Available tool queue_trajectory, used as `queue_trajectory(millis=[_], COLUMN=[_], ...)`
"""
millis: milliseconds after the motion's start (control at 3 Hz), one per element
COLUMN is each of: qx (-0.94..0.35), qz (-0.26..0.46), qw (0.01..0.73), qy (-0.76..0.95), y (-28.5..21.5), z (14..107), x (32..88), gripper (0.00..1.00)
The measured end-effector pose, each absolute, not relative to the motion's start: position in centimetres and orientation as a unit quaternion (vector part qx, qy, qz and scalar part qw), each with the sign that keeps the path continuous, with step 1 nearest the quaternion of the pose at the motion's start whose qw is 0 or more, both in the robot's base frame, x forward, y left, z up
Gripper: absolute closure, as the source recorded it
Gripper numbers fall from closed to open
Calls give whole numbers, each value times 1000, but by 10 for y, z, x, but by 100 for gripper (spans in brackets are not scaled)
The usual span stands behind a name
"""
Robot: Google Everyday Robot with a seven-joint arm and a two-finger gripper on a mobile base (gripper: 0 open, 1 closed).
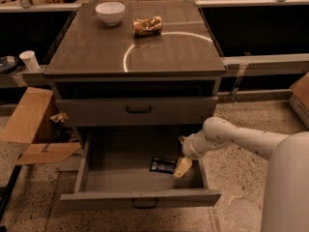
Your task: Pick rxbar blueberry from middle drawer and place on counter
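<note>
Approach step: your end effector (182,166) sits in the open middle drawer (140,197), just right of the rxbar blueberry (162,165) on its floor, its opening indiscernible; next, you must centre over the bar.

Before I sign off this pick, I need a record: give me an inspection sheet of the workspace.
Surface: counter, glossy, ring glare.
Job's things: bar flat in the open drawer, right of centre; not yet on the counter.
Clutter: bowl and snack packet at the counter's back.
Grippers: gripper low in the drawer, at the bar's right end; contact unclear.
Cables: nothing seen.
Surroundings: upper drawer shut; cardboard on the floor and cup on a ledge, picture left.
</note>
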State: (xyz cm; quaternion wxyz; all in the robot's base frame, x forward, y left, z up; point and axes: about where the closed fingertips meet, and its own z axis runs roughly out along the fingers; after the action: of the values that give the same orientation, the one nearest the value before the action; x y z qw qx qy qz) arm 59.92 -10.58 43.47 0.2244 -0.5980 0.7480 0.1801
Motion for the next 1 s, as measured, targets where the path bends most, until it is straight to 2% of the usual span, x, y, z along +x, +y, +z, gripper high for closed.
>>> queue_trajectory(millis=[333,1000], qx=[-598,-625], qz=[180,188], qw=[224,230], qy=[748,722], y=[-106,-63], z=[434,395], x=[599,605], gripper=[0,0])
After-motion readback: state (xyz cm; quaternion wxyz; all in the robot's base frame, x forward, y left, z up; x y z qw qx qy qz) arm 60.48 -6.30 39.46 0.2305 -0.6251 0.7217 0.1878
